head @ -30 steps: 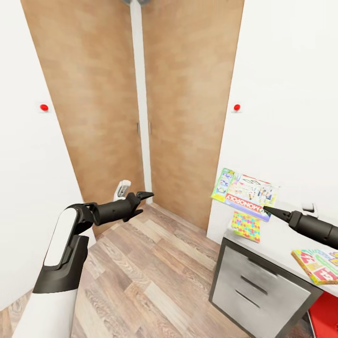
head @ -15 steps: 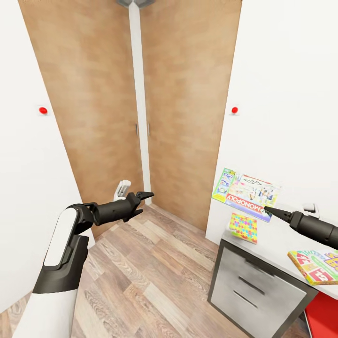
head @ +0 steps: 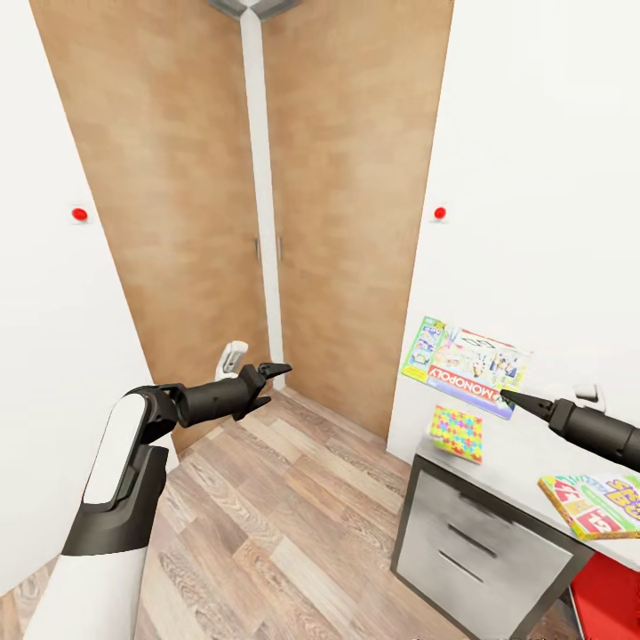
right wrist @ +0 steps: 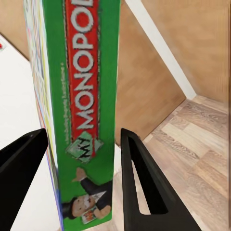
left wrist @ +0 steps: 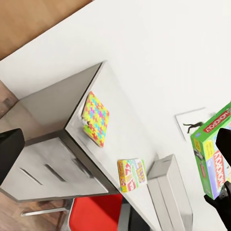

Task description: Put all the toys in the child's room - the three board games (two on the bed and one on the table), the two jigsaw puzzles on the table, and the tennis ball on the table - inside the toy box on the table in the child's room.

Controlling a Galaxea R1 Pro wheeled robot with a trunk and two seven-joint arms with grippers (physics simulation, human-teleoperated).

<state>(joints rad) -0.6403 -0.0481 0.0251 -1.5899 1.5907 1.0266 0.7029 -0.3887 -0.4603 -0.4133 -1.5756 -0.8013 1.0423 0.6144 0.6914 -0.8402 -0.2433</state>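
- The right gripper (head: 508, 396) reaches in from the right of the head view, its fingers (right wrist: 139, 183) closed on the Monopoly box (head: 464, 365), which it holds up in the air in front of the white wall (head: 533, 178)
- In the right wrist view the box's green edge with the red "Monopoly" banner stands between the two dark fingers; whether both press the cardboard I cannot tell, as a thin gap seems to show on one side
- In the head view the box tilts, its printed face toward the camera and its lower corner at the fingertips, above the desk (head: 524, 462)
- The left gripper (head: 276, 368) is stretched forward over the wood-plank floor (head: 267, 533), toward the wooden wardrobe doors (head: 178, 196); its fingers are wide open and carry nothing
- A flat box with a bright jigsaw pattern (head: 457, 432) lies on the near corner of the desk, just below the held Monopoly box and apart from it
- A second flat box, green, yellow and red (head: 591, 505), lies farther along the desk toward the right edge of the head view, well apart from the jigsaw-patterned one
- The desk has grey drawers (head: 480, 542) under its corner, and something red (head: 609, 596) sits low beside them
- The left wrist view shows a light grey tray-like bin (left wrist: 169, 190) resting on the desk just beside the green-yellow-red box
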